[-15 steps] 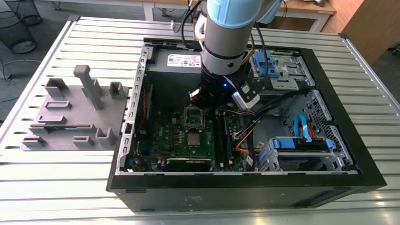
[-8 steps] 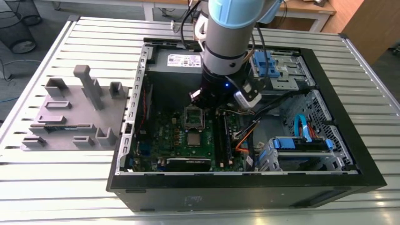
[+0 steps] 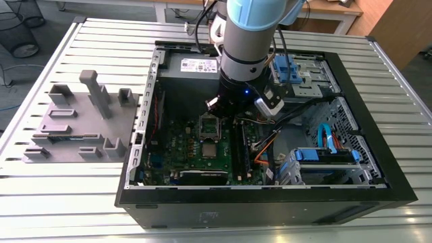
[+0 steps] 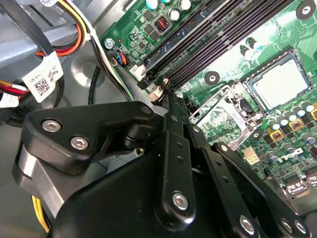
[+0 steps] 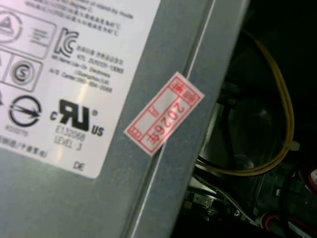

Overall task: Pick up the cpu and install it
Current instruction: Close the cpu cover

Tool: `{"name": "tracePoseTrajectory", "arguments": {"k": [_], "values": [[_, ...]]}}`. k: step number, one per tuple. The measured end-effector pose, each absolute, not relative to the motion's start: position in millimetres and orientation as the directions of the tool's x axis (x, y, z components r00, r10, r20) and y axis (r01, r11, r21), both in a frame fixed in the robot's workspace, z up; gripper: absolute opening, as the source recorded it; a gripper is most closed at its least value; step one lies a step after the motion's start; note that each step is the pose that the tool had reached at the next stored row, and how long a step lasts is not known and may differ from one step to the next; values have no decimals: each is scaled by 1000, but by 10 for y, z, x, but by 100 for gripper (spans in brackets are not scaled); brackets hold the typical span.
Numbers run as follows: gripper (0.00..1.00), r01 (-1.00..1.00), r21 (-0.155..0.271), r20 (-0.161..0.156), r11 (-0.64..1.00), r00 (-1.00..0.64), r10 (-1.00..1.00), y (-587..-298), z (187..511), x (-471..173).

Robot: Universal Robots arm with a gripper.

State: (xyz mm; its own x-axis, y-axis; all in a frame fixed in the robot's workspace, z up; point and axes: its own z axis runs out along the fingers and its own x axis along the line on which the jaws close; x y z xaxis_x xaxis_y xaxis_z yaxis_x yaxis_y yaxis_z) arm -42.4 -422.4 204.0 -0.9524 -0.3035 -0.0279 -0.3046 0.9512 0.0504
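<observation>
We list: cpu (image 4: 280,84), silver top up, lying in its socket (image 4: 250,85) on green motherboard (image 4: 233,62); hinged bracket (image 4: 223,111) open just beside; memory slots (image 4: 213,39) near.

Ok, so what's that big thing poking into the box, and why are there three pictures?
That is a grey-and-blue robot arm reaching into an open black computer case on a slatted metal table. One picture looks from outside; two come from cameras riding on the arm. The second wrist view shows its black gripper over the green circuit board. The cpu, a small silver-grey square chip, lies on that board, apart from the gripper. The first wrist view faces a grey metal box with stickers. The gripper holds nothing.
</observation>
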Motion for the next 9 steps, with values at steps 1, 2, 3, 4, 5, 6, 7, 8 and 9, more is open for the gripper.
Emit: {"name": "tracePoseTrajectory", "arguments": {"k": [1,2,3,4,5,6,7,8,9], "values": [[11,-305,50,-28,951,-952,-304,-4224,2040,-423],[11,-305,50,-28,951,-952,-304,-4224,2040,-423],[11,-305,50,-28,951,-952,-304,-4224,2040,-423],[11,-305,50,-28,951,-952,-304,-4224,2050,-423],[11,-305,50,-28,951,-952,-304,-4223,2066,-423],[11,-305,50,-28,951,-952,-304,-4224,2074,-423],[11,-305,51,-28,951,-952,-304,-4223,2075,-423],[11,-305,51,-28,951,-952,-304,-4223,2075,-423],[11,-305,51,-28,951,-952,-304,-4223,2075,-423]]}}
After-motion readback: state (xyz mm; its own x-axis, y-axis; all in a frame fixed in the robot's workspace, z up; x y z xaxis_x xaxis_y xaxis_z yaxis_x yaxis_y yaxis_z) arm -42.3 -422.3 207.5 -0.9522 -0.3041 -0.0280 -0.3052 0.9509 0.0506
